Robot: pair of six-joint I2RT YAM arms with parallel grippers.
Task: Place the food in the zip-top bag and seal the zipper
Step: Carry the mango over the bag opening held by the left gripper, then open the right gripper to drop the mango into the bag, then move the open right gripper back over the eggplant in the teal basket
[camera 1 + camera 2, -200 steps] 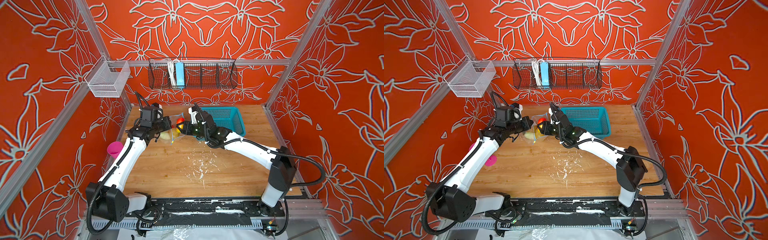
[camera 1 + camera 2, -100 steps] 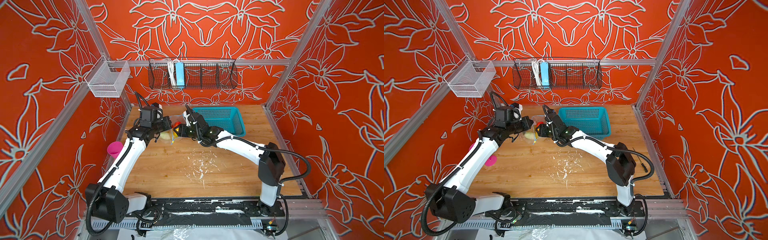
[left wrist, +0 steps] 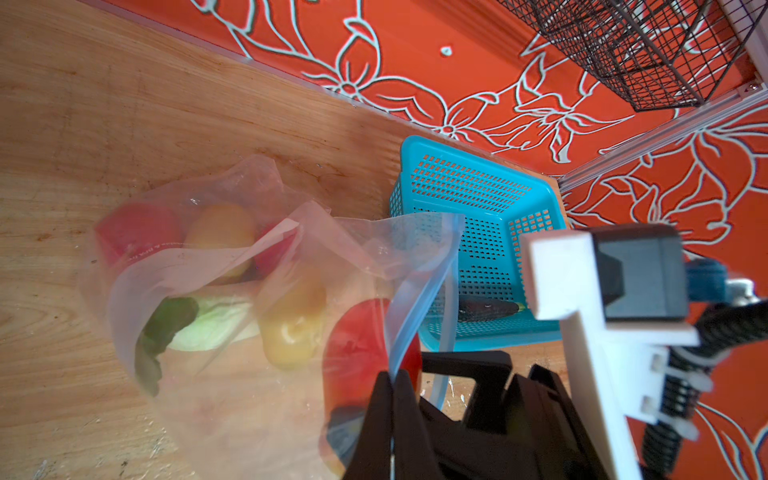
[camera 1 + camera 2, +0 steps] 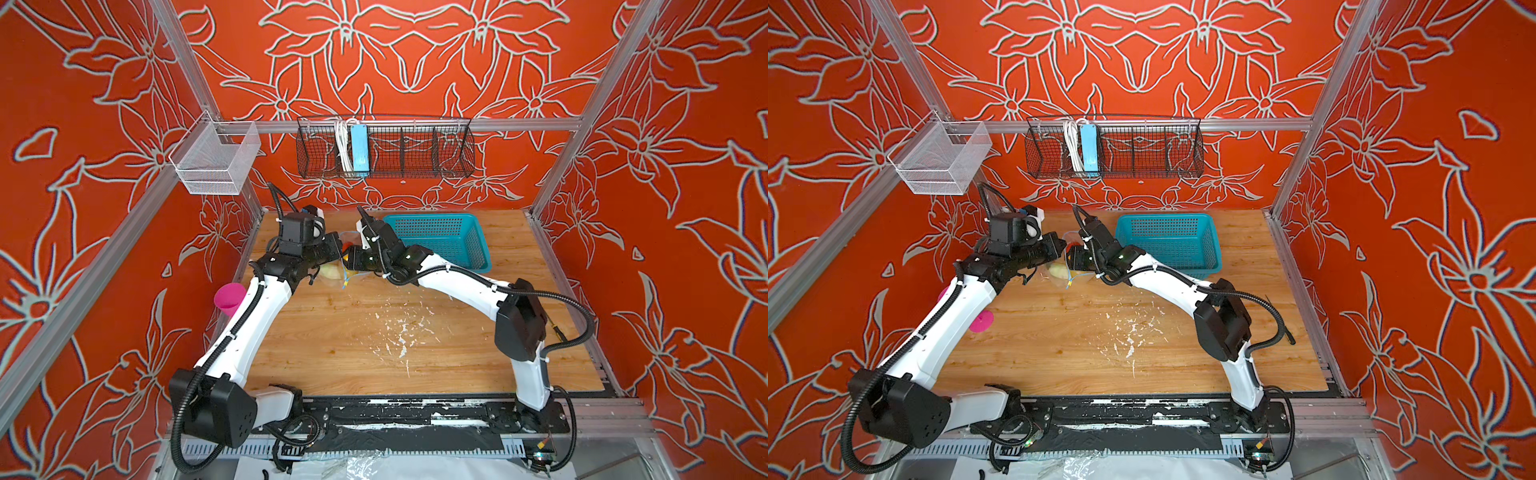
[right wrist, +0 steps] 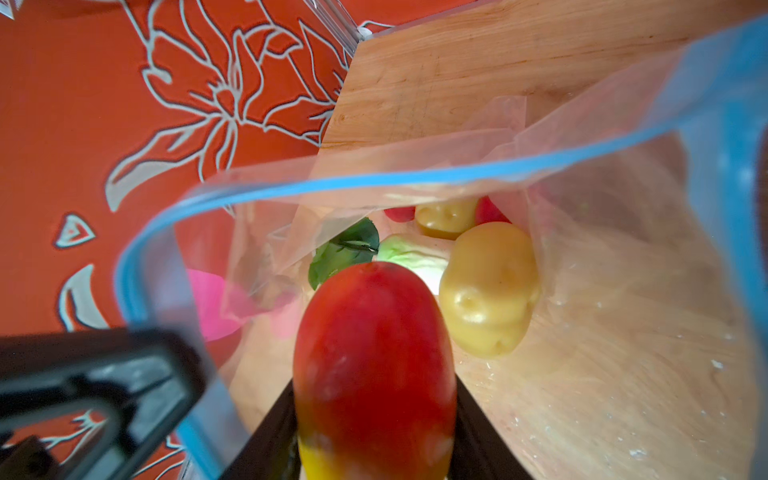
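red-yellow mango (image 5: 374, 353) gripped by right end effector (image 5: 374, 449), inside zip-top bag (image 5: 623, 332)

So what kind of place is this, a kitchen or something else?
Most likely a robot test booth, not a kitchen: floral printed walls on an aluminium frame, and a wooden tabletop with two robot arms bolted to a base rail.

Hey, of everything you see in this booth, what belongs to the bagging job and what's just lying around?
Job: blue basket with a dark vegetable in it, bag, its blue zipper, mango in the right gripper, two potatoes, red balls, leafy green, pale vegetable, left gripper pinching the bag's rim.
Lying about: pink cup, black wire rack, white mesh bin.
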